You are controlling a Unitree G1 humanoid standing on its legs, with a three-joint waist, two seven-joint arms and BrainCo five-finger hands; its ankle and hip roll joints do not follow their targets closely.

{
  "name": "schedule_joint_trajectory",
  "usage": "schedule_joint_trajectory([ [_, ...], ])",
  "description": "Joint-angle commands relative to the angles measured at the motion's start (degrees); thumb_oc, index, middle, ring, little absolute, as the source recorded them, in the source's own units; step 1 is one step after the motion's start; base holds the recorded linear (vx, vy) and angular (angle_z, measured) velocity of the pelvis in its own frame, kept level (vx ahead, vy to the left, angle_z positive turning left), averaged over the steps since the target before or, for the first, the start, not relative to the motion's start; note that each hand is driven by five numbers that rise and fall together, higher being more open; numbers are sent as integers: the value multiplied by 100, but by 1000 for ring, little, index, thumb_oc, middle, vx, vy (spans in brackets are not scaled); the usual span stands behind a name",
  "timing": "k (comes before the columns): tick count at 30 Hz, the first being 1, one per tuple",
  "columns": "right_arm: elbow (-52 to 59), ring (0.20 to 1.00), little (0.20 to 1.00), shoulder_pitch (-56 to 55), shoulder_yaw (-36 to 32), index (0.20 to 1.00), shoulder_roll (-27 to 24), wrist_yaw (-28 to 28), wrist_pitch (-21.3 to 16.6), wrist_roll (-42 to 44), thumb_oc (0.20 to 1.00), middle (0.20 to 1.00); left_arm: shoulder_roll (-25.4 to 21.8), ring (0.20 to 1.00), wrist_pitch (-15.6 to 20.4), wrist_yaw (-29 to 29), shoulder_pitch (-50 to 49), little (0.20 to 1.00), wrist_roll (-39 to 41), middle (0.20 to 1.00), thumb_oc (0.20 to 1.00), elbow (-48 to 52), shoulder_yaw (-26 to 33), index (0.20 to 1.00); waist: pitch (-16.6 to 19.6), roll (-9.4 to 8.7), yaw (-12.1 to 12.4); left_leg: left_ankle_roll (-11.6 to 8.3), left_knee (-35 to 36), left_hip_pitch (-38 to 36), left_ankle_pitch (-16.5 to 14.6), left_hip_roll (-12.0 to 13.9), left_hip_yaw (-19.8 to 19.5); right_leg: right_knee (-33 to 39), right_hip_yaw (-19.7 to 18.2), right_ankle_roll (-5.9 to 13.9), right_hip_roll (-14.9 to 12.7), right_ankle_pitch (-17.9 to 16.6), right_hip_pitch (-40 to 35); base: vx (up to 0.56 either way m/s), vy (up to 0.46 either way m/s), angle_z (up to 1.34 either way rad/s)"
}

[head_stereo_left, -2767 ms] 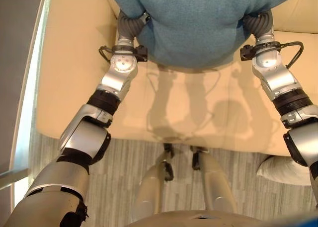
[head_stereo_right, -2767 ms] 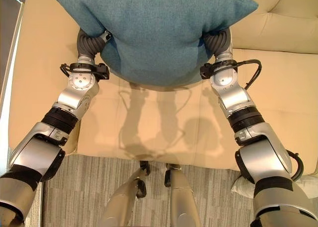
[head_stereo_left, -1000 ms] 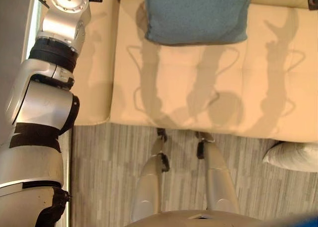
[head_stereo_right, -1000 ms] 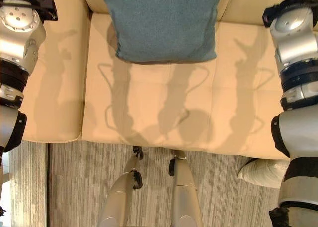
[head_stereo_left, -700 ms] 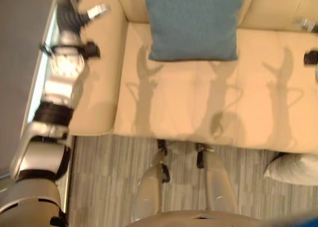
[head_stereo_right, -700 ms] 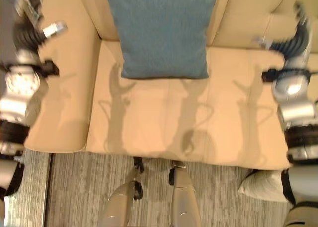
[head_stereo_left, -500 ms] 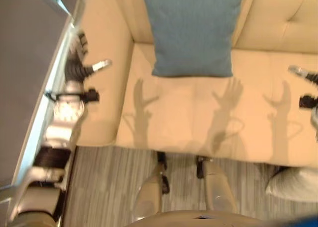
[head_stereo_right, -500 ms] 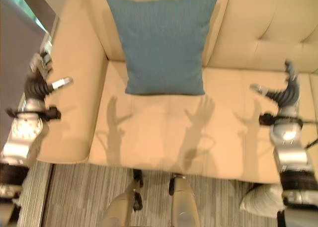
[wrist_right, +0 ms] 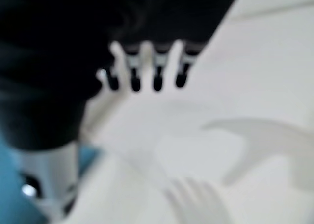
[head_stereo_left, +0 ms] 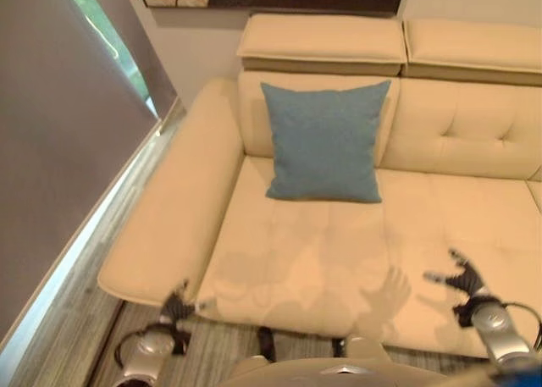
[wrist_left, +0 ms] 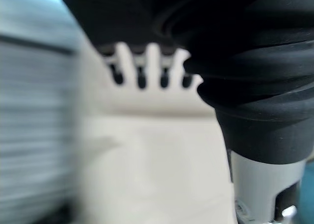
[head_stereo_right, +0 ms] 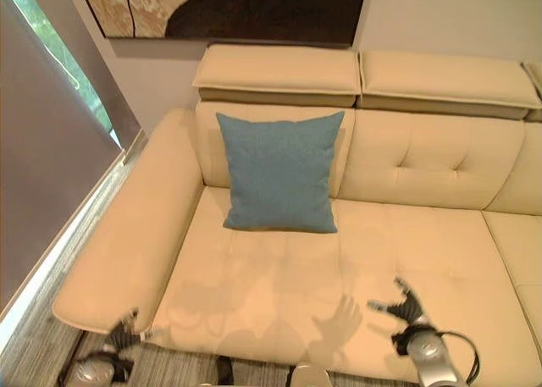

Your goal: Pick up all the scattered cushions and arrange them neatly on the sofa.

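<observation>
Teal woven fabric covers the square cushion (head_stereo_right: 279,172), which stands nearly upright against the backrest of the smooth cream leather sofa (head_stereo_right: 440,260), toward 12 o'clock, its flat face to the room. The left robot hand (head_stereo_left: 178,303) at 7 o'clock and the right robot hand (head_stereo_right: 405,304) at 4 o'clock hold nothing, fingers spread straight.

Left hand (head_stereo_left: 176,306) sits low at the front corner of the sofa (head_stereo_left: 313,260), below its armrest, fingers spread and straight, empty. Right hand (head_stereo_right: 405,306) hovers over the sofa's front seat edge, fingers splayed, holding nothing.
</observation>
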State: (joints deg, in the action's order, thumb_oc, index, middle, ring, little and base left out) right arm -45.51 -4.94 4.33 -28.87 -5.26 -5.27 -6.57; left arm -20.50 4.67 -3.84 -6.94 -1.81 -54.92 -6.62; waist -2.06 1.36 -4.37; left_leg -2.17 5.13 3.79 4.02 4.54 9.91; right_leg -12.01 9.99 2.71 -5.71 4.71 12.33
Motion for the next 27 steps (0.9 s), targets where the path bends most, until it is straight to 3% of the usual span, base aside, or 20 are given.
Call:
schedule_joint_trajectory([
  [1,-236,1000,1000,179,105,1000,78,-2,-54,-192,1000,1000,-93,1000,-37,-83,323,1000,-491,1000,1000,-535,217,1000,-73,-332,-128,-449,-238,-548,-324,250,385,1440,-35,621,-131,-540,-1077,-9,-33,-8],
  [5,-929,1000,1000,147,348,1000,194,47,29,-343,1000,1000,-14,1000,-92,-57,302,1000,-678,1000,1000,-1022,127,1000,-42,-365,-153,-456,-360,-637,-411,306,406,1500,-134,581,-77,-504,-1206,-37,-20,-9],
  [7,-1308,1000,1000,188,428,1000,234,19,108,-384,1000,1000,27,1000,-101,-56,324,1000,-639,1000,1000,-1090,67,1000,-90,-403,-135,-452,-647,-552,-495,309,235,1487,-252,554,-60,-507,-1185,-104,13,-15],
  [8,-1465,1000,1000,230,474,1000,244,3,142,-385,1000,1000,64,1000,-90,-62,353,1000,-592,1000,1000,-1094,20,1000,-145,-428,-107,-435,-824,-470,-580,277,12,1451,-342,535,-58,-517,-1149,-173,78,-29],
  [9,-1658,1000,1000,333,511,1000,232,-28,168,-335,1000,1000,153,1000,-63,-77,429,1000,-439,1000,1000,-1039,-69,1000,-233,-455,-43,-425,-1046,-303,-687,147,-595,1380,-517,506,-63,-532,-1059,-129,72,-34],
  [10,-1658,1000,1000,333,511,1000,232,-28,168,-335,1000,1000,153,1000,-63,-77,429,1000,-439,1000,1000,-1039,-69,1000,-232,-455,-44,-425,-1048,-301,-688,147,-597,1379,-516,506,-63,-532,-1058,-145,97,-51],
  [12,-1893,1000,1000,485,516,1000,218,-65,246,-284,1000,1000,251,1000,-50,-95,599,1000,-291,1000,1000,-982,-218,1000,-283,-470,-10,-407,-1158,-154,-801,-28,-1226,1293,-739,513,-91,-582,-878,-128,137,-71],
  [13,-2116,1000,1000,610,484,1000,248,-70,300,-249,1000,1000,282,1000,-62,-105,755,1000,-257,1000,1000,-981,-326,1000,-273,-463,-75,-336,-1091,-171,-909,-102,-1316,1244,-855,560,-143,-640,-730,-102,146,-66],
  [19,-2365,1000,1000,778,571,1000,413,-123,477,-332,1000,1000,304,1000,-62,-166,943,1000,-202,1000,1000,-993,-393,1000,-417,-546,-83,-41,-953,-242,-1029,-456,-1004,1231,-1240,904,-351,-1227,-96,-160,227,-68],
  [21,-2397,1000,1000,867,660,1000,493,-145,522,-400,1000,1000,274,1000,-63,-204,1003,1000,-255,1000,1000,-1018,-401,1000,-513,-556,-36,25,-869,-280,-1007,-486,-780,1277,-1155,1031,-411,-1397,97,-216,190,-147],
  [22,-2391,1000,1000,929,706,1000,529,-143,539,-414,1000,1000,232,1000,-63,-211,1053,1000,-265,1000,1000,-1003,-420,1000,-603,-541,4,50,-845,-271,-955,-451,-629,1192,-962,989,-426,-1380,232,-370,175,-125],
  [23,-2360,1000,1000,990,755,1000,574,-178,532,-370,1000,1000,174,1000,-91,-217,1125,1000,-274,1000,1000,-950,-454,1000,-713,-488,97,111,-831,-167,-842,-406,-464,866,-438,843,-501,-1109,192,-308,112,-99],
  [24,-2360,1000,1000,992,755,1000,576,-178,532,-370,1000,1000,171,1000,-91,-217,1127,1000,-274,1000,1000,-950,-453,1000,-704,-498,92,113,-827,-152,-828,-416,-466,869,-439,844,-511,-1117,206,-255,104,-116],
  [27,-2347,1000,1000,940,773,1000,601,-198,502,-311,1000,1000,153,1000,-136,-173,1115,1000,-327,1000,1000,-935,-475,1000,-655,-430,195,203,-715,-145,-706,-387,-311,278,-216,659,-460,-717,-114,-166,59,-73],
])
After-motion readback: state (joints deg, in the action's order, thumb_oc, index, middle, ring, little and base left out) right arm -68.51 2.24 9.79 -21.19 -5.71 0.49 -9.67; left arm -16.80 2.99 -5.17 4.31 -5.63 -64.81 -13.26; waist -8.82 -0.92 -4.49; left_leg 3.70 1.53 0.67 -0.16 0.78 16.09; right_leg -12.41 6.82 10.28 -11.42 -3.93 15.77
